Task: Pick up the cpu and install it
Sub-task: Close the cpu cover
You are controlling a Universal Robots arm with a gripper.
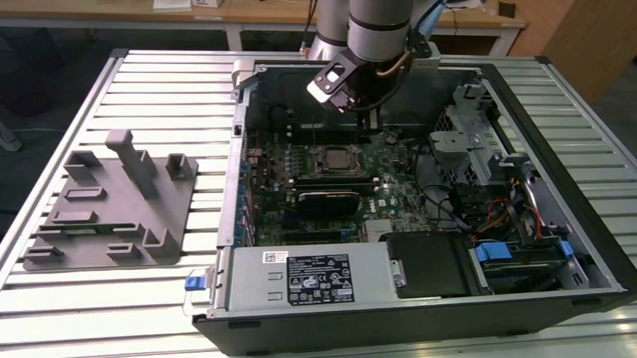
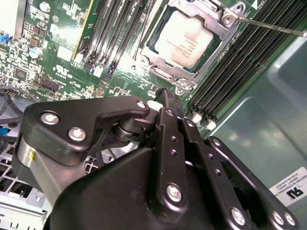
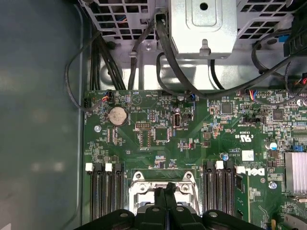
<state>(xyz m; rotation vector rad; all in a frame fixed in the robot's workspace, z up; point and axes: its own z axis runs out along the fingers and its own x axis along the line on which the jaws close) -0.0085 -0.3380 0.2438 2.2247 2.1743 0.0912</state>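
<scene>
So the cpu (image 1: 336,158) is sitting in its socket (image 2: 165,72), about mid-board, with slots (image 3: 105,191) on both sides of it. In the second wrist view you can see its silver top (image 2: 184,36) clearly, with the metal frame around it and a thin lever (image 2: 273,28) running off from one corner of the socket.

The gripper (image 2: 165,93) has its two black fingers pressed together with nothing between them, so it's empty-handed. It hangs over the board (image 3: 158,134), clear of the chip. In the first wrist view the finger ends (image 3: 165,188) line up over the socket frame, and in the second wrist view they point just at the frame's edge.

From the exterior view, the arm (image 1: 378,22) comes down over the far side of the open case (image 1: 418,328), which lies flat along the slatted table's (image 1: 149,89) near edge, towards the exterior view's right. The grey tray (image 1: 100,216) sits by the table's edge on the exterior view's left, well apart from the case, and I can't see anything silver lying on it.
</scene>
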